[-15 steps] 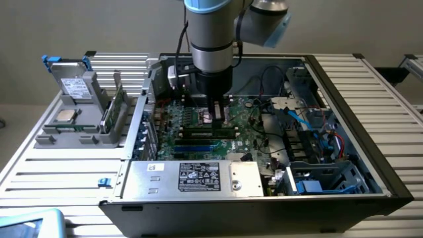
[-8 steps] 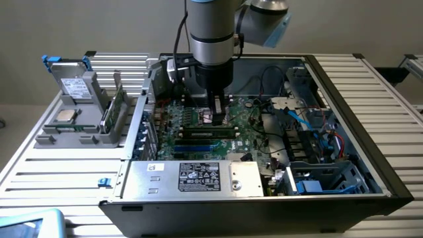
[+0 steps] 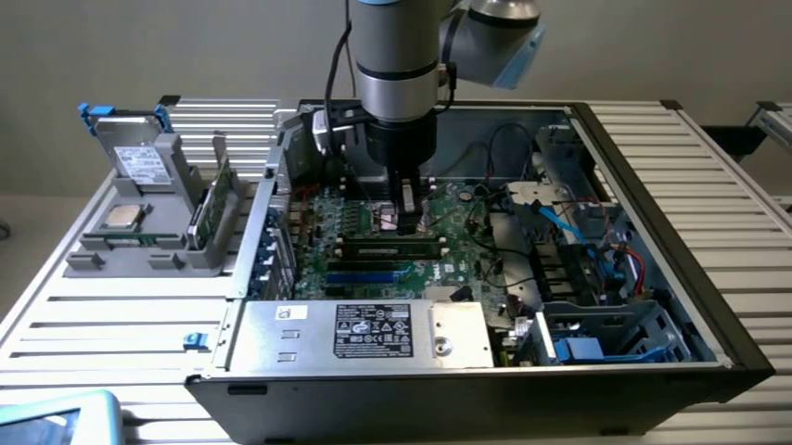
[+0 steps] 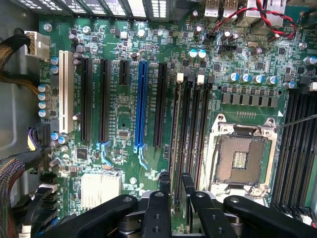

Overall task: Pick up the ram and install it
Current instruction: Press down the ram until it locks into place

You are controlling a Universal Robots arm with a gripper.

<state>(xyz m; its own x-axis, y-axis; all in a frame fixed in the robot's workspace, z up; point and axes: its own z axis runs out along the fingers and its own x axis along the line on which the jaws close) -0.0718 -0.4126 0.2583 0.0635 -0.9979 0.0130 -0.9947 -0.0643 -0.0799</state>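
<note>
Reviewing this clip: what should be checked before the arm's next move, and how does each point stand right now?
1. Ram held: ok. A thin green edge, the ram, sits between the jaws, which are closed on it.
2. Gripper over the right area: ok. The gripper is down inside the case, above the memory slots beside the socket.
3. Ram lined up with one slot: cannot tell. It runs the same way as the slots, but its exact slot is hidden.
4. Slot clips open: cannot tell.
5. Cables clear: ok. The red and black wires lie away from the slots.
</note>
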